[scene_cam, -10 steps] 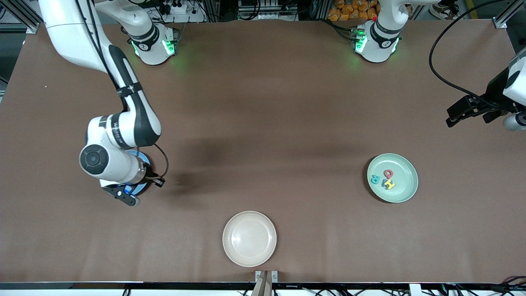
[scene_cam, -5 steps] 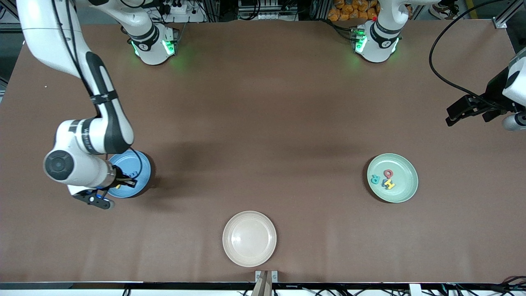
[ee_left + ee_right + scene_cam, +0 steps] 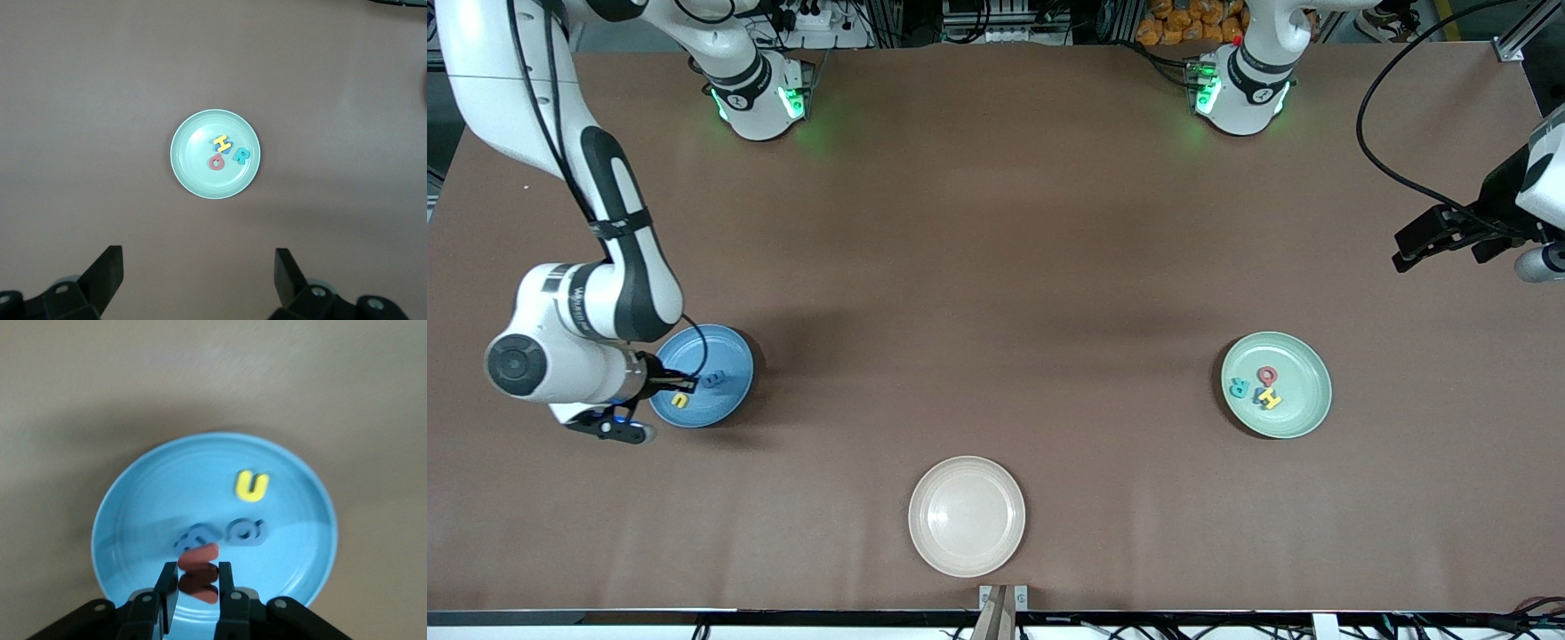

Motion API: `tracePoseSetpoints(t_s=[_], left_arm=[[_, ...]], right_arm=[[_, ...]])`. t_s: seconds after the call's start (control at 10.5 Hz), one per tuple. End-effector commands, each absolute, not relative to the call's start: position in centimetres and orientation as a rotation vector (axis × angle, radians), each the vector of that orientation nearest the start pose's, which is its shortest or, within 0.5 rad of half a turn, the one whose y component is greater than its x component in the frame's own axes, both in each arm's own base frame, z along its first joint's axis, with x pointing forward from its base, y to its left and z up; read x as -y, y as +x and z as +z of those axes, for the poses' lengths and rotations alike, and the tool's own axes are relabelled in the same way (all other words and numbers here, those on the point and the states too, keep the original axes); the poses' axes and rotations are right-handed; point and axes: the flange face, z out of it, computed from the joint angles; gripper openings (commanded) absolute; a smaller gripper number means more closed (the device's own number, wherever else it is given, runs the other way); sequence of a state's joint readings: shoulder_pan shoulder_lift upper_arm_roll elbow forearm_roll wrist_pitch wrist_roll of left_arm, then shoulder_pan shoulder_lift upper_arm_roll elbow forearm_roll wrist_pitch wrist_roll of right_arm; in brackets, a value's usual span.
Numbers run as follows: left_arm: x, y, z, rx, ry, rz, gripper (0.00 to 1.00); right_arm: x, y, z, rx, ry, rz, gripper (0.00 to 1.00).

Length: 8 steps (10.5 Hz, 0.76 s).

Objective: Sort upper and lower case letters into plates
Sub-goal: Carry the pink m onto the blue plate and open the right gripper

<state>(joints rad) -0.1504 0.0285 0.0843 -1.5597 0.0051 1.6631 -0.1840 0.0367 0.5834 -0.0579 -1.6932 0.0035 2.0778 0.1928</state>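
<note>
Red letter held over the blue plate

Fingers of the right pincer (image 3: 198,583) stood closed on a red letter (image 3: 198,572), which sat squarely between them, over the sky blue plate (image 3: 734,356) at the right arm's end of the table (image 3: 996,267). Beneath the pincer, lying flat in that plate, were a yellow u (image 3: 251,485) and two blue letters (image 3: 223,533) side by side, the blue pair just under the held red one and the u a little past them. The left pincer (image 3: 198,280) waited with its fingers spread wide and nothing between them, high over the table's left-arm end. Under its view lay the mint green plate (image 3: 193,180), carrying a yellow H (image 3: 221,142), a red O (image 3: 216,162), a teal R (image 3: 241,157) and a blue letter (image 3: 229,149) partly hidden among them.
</note>
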Motion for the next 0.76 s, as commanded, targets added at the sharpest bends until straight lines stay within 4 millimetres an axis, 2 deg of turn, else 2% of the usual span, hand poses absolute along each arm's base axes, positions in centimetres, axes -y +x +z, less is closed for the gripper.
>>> tracePoseSetpoints(t_s=[0.0, 0.29, 0.67], left_arm=[[3.6, 56.6, 62.8, 0.176, -3.160, -0.106, 1.00], [3.5, 56.7, 62.7, 0.178, -3.159, -0.103, 1.00], [3.6, 56.7, 62.7, 0.178, -3.161, -0.101, 1.00]], right_arm=[[0.2, 65.0, 25.0, -0.294, -3.138, 0.315, 1.00], [-1.2, 64.5, 29.1, -0.241, -3.135, 0.284, 1.00], [-2.8, 60.5, 36.0, -0.080, -3.093, 0.178, 1.00]])
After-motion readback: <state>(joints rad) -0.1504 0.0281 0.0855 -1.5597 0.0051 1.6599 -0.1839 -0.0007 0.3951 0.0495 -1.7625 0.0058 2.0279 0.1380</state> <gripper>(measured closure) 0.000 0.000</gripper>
